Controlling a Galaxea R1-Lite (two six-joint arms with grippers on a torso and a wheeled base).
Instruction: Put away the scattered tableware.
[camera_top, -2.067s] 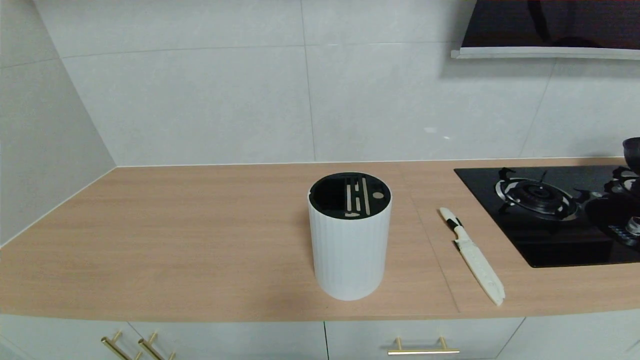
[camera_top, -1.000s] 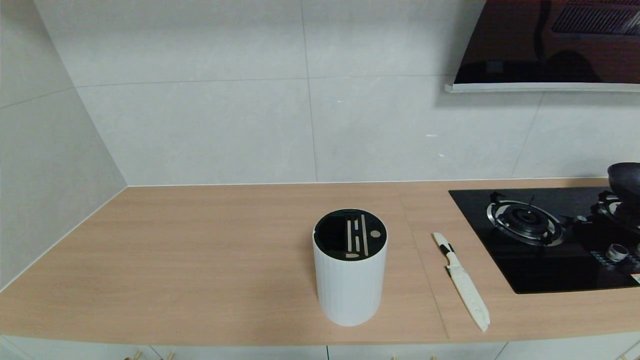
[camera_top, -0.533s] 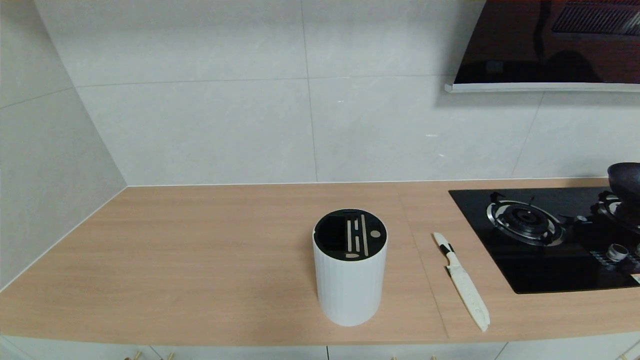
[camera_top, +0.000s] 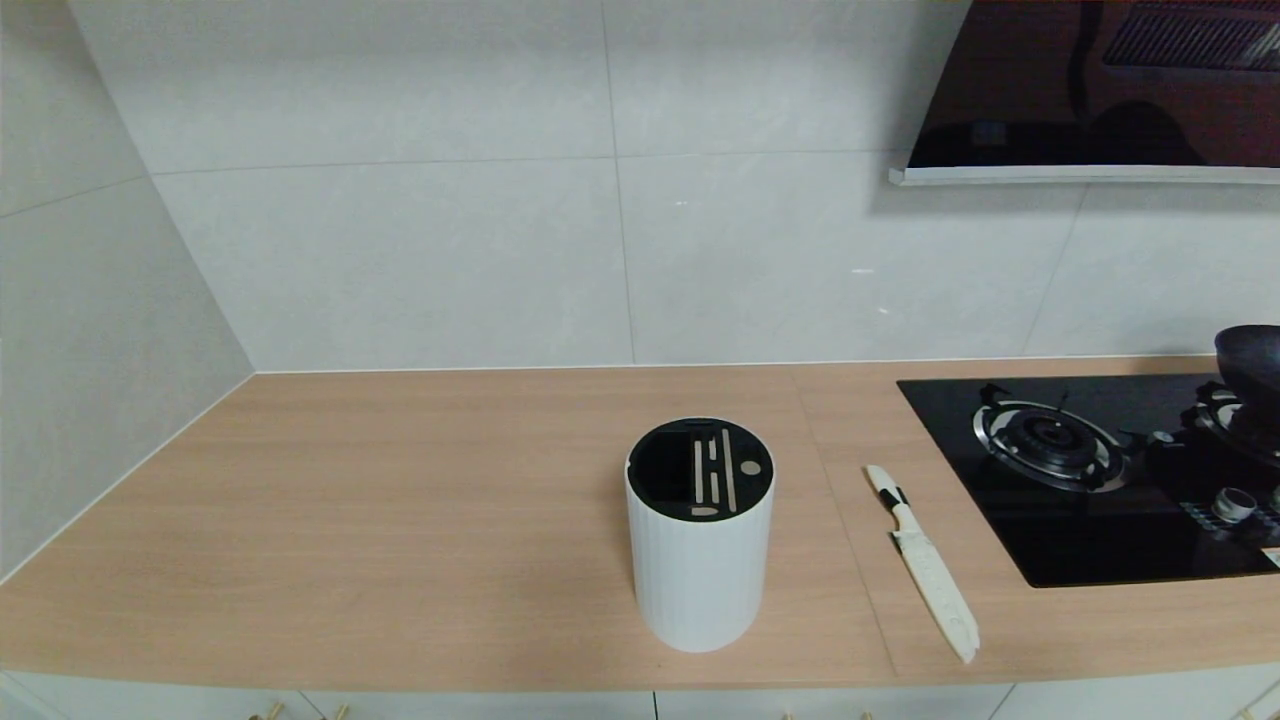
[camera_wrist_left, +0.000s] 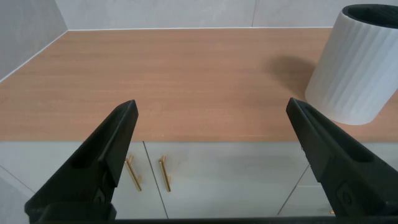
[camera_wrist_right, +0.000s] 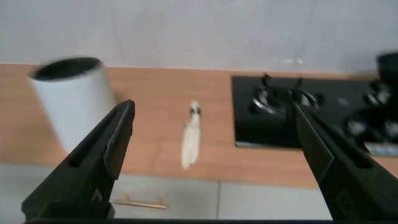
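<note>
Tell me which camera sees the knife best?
Head view: the whole knife lies on the counter, handle to tip. The right wrist view shows it between its jaws. The left wrist view faces the holder.

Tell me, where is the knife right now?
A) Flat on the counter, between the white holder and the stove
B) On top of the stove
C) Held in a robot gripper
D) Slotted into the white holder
A: the knife lies flat on the countertop, apart from the white holder and the stove.
</note>
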